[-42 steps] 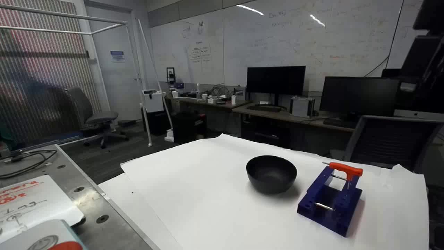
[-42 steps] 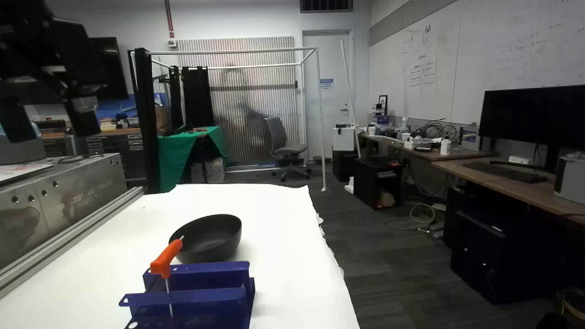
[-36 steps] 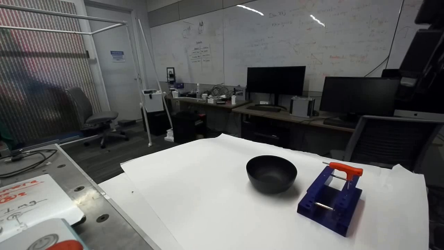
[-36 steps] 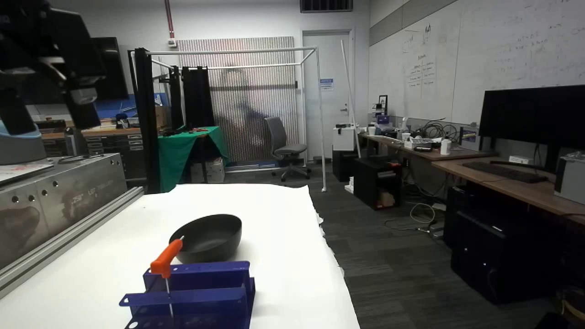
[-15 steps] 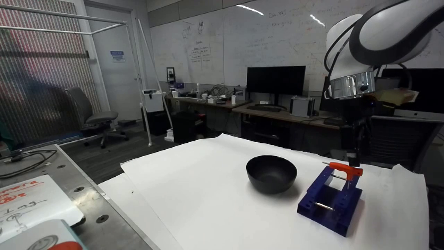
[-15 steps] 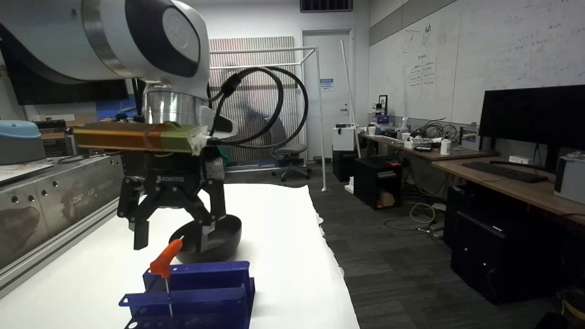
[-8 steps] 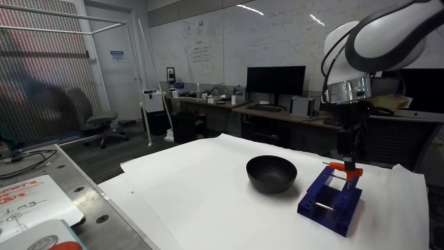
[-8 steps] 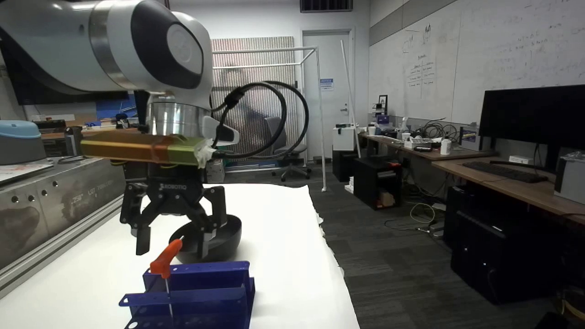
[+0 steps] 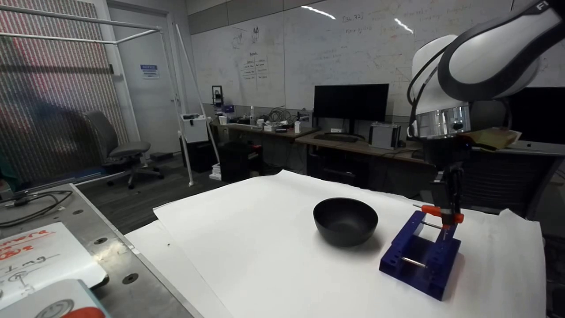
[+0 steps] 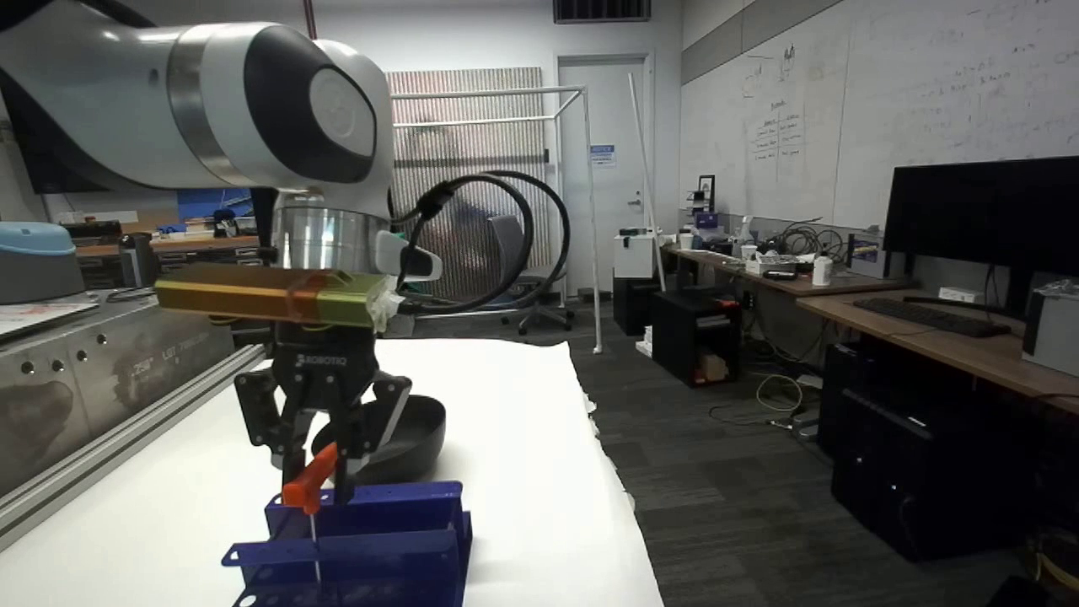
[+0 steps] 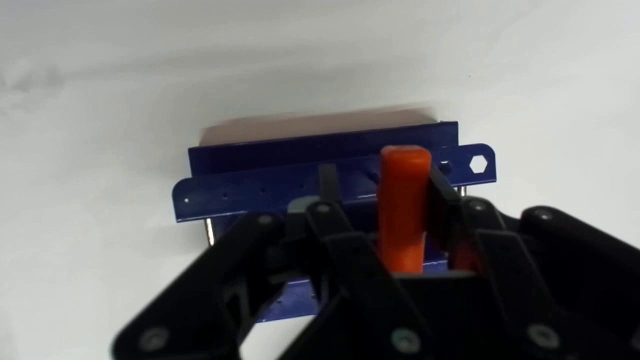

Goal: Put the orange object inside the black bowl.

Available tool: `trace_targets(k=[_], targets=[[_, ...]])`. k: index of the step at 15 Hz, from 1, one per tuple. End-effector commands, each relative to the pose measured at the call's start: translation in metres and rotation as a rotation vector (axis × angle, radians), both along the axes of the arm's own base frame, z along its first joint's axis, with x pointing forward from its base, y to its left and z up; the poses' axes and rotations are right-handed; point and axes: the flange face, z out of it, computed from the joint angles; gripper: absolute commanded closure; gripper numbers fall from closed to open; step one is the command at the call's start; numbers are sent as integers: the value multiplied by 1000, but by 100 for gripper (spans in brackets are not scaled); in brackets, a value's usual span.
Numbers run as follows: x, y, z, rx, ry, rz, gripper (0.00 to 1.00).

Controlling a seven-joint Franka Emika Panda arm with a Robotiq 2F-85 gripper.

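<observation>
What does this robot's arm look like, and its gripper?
The arm is smooth, rounded and white, with black patches and silver bands. Black cables loop out near its end, where there is a long orange and yellow-green box with a crumpled whitish wad at one end. The gripper is black, with two jointed fingers and pale lettering reading ROBOTIQ.

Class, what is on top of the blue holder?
An orange-handled tool. In the wrist view, it and the gripper cover parts of the blue holder, leaving those unseen.

One orange-handled tool (image 11: 404, 205), one black bowl (image 9: 346, 234), one blue holder (image 10: 375, 548).
</observation>
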Motion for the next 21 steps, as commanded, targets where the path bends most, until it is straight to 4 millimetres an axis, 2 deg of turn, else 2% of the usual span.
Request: trace_targets(k=[1, 3, 4, 6, 11, 13, 15, 17, 18, 21], targets=[[1, 2, 5, 37, -19, 14, 86], [2, 5, 18, 38, -42, -2, 89], [2, 5, 28, 25, -59, -4, 85], [5, 5, 53, 22, -97, -16, 85], [17, -4, 139, 33, -261, -129, 85], [22, -9, 161, 71, -318, -177, 85], [29, -16, 168, 132, -346, -229, 85], [39, -24, 159, 215, -377, -300, 86], [44, -28, 152, 252, -386, -338, 87], [60, -35, 113, 353, -420, -461, 87]])
